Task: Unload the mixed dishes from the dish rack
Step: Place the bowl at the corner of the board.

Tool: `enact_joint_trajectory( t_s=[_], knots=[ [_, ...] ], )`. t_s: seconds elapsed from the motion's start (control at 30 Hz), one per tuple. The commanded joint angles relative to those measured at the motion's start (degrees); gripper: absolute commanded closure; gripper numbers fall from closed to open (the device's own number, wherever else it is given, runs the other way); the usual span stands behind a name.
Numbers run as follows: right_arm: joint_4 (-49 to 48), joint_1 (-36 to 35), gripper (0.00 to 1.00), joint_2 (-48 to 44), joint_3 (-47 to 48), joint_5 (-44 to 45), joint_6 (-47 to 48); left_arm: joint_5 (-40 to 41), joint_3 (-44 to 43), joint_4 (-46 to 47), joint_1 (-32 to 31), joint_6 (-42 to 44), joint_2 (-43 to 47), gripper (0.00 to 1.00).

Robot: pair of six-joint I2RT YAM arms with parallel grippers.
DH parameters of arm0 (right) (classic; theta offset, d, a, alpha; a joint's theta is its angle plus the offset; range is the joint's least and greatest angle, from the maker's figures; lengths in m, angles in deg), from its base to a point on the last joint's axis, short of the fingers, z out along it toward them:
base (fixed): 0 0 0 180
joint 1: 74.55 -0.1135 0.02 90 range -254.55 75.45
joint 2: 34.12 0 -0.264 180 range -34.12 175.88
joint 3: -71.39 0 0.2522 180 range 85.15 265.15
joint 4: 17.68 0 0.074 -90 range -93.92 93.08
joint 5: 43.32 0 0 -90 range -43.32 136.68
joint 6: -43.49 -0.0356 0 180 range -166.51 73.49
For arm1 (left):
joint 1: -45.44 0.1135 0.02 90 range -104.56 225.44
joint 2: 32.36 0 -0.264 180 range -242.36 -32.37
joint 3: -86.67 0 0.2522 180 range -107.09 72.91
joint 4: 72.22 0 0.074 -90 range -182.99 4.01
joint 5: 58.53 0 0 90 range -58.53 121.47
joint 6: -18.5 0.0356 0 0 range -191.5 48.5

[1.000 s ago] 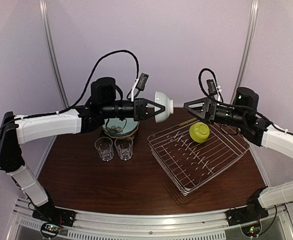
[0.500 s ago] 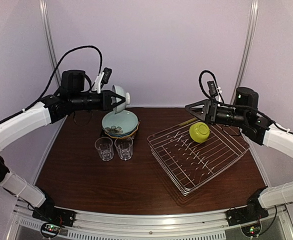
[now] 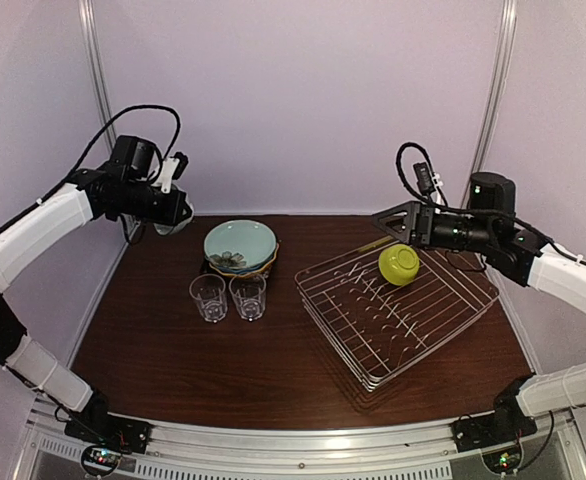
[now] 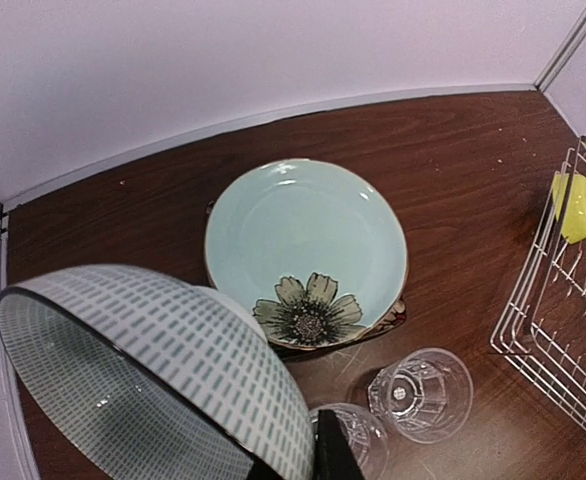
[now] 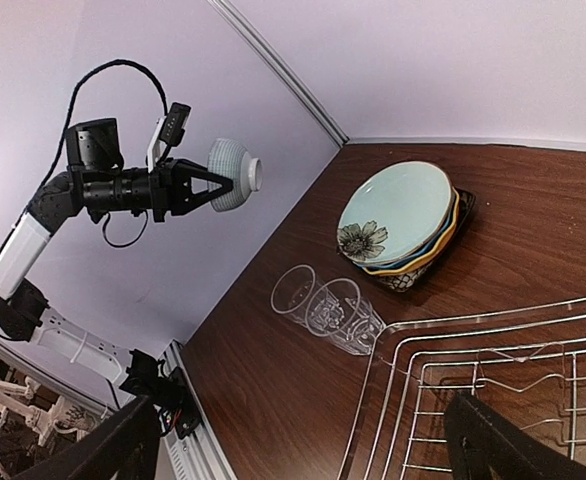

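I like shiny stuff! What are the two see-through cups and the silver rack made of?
The two clear tumblers look like glass, maybe clear plastic: the brown wooden table shows through them and their rims glint. The silver wire dish rack looks like polished metal: thin bright rods that gleam.

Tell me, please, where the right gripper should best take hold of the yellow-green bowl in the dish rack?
Probably the rim, at its uppermost part, coming down from above. The yellow-green bowl stands tipped on edge among the dish rack prongs; its round wall offers no flat hold, so one finger inside, one outside. The right gripper is open.
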Motion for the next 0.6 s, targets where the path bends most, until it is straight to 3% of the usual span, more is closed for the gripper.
enact_joint_trajectory(
  t_s=[0.0, 0.3, 0.57],
  knots=[
    [3.5, 0.3, 0.0, -0.3, 1.4, 2.1, 2.7, 3.2, -3.8, -1.7, 3.4, 5.8, -2.7, 1.0],
    [4.4, 0.3, 0.0, 0.3, 1.5, 2.7, 3.9, 8.1, -8.7, -6.5, 7.0, 7.6, -13.9, 1.0],
    [4.6, 0.3, 0.0, 0.0, 0.6, 3.3, 4.7, 5.5, -16.0, -8.5, 10.1, 7.9, -25.3, 1.0]
  ],
)
